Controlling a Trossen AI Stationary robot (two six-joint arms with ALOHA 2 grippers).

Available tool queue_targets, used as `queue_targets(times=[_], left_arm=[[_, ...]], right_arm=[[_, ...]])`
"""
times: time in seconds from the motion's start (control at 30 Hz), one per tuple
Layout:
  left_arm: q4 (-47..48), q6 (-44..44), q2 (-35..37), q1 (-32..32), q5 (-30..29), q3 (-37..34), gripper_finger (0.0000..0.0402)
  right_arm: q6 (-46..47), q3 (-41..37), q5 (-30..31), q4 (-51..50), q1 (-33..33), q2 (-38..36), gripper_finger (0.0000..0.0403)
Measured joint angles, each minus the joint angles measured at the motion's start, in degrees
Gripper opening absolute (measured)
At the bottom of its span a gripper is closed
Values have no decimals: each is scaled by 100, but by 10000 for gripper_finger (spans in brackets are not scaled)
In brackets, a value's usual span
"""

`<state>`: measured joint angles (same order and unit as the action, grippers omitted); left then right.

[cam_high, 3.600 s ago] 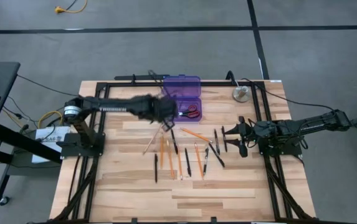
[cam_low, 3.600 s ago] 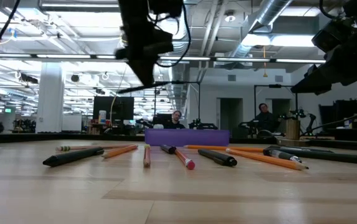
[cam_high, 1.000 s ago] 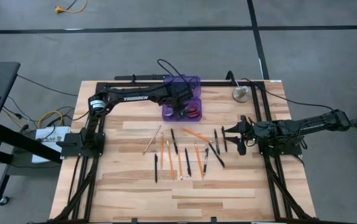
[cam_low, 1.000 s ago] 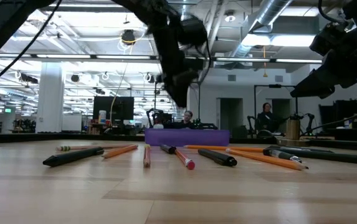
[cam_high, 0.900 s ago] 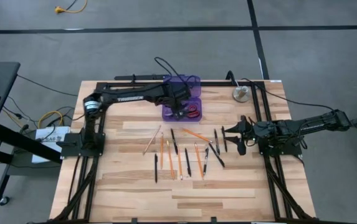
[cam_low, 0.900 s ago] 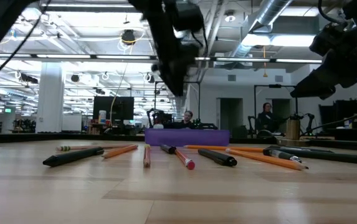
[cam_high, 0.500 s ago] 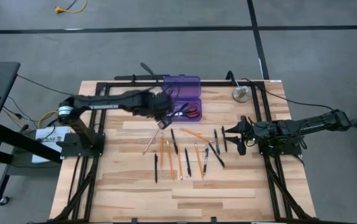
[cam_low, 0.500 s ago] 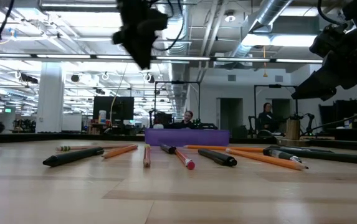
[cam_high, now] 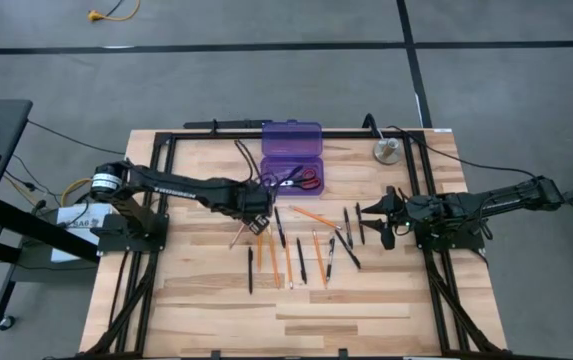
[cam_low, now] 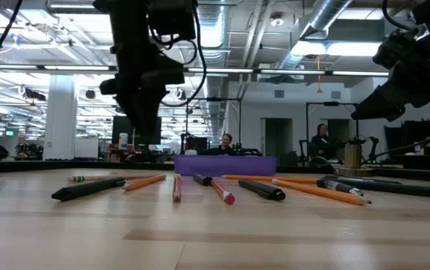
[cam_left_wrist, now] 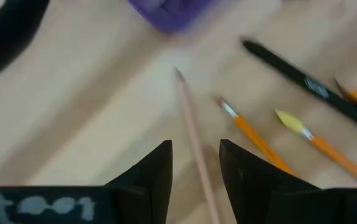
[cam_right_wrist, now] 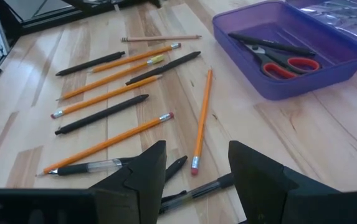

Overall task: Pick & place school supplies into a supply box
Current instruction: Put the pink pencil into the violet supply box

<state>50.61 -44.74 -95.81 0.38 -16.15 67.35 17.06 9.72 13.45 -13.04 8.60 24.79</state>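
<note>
While scissors (cam_right_wrist: pixel 288 64) and 1 pen (cam_right_wrist: pixel 270 44) lie in the supply box (cam_high: pixel 292 172), the spread, empty left hand (cam_high: pixel 258 222) hovers over pencils (cam_high: pixel 266 250) left on the table (cam_high: pixel 366 300).

A light wooden table (cam_high: pixel 196 310) made of butcher-block strips carries everything. Toward its far edge lies an open purple case (cam_high: pixel 292 160) with red-handled scissors (cam_high: pixel 307 180) inside. A round silver disc (cam_high: pixel 386 151) sits near the far right corner. Orange pencils (cam_high: pixel 272 252) and dark pens (cam_high: pixel 301 258) lie scattered across the middle, most lying roughly parallel.
</note>
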Motion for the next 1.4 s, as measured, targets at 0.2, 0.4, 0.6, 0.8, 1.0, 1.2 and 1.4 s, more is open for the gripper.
queue_targets(times=[0.2, 0.4, 0.6, 0.8, 1.0, 1.2, 1.4], left_arm=[[-114, -34, 0, -234, 239, -182, 121], [0, -113, -66, -209, 359, -201, 121], [16, -102, -392, -70, 526, -206, 121], [16, -29, -590, -15, 538, -203, 121], [-7, -12, -746, 81, 662, -199, 121], [-38, 52, -927, 124, 844, -199, 121], [-87, 68, -1092, 155, 1018, -201, 121]], right_arm=[[-14, 0, -7, -2, 0, -1, 169], [-42, 0, -7, -2, 0, -1, 169], [-9, 0, -9, -30, 0, 1, 169], [52, 0, -13, -125, 0, 49, 169], [52, 0, -13, -156, 0, 107, 169], [52, 0, -13, -162, 0, 115, 169], [52, 0, -15, -168, 0, 114, 169]])
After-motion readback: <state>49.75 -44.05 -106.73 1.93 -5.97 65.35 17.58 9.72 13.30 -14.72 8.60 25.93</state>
